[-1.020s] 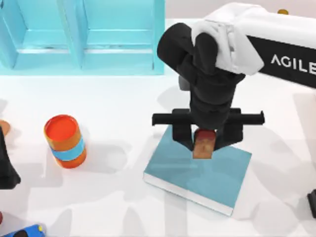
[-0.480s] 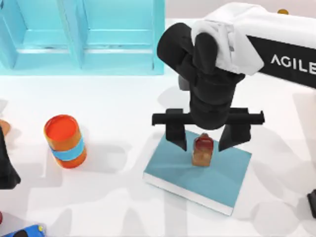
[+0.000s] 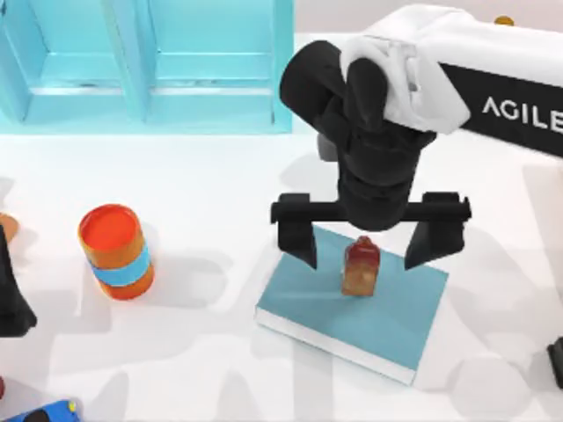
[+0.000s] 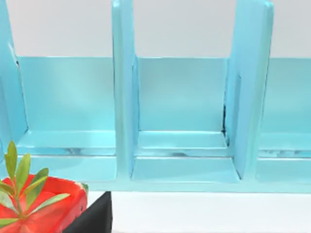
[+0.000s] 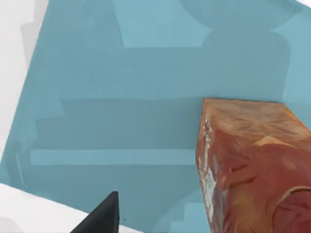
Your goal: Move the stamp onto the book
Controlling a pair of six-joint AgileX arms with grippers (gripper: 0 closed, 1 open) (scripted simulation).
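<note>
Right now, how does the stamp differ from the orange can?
The stamp is small with a dark red rounded top on a blocky tan-orange base; the orange can is a larger cylinder with a blue band. The stamp stands on the book between the open right gripper fingers; the can sits on the table at left. Both are upright.

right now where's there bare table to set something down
Bare patches: between the orange can and the book, and the strip between the shelf unit and the can. Crowded: over the book, where the right end effector hangs open around the stamp, and the table's left edge by the left arm.
</note>
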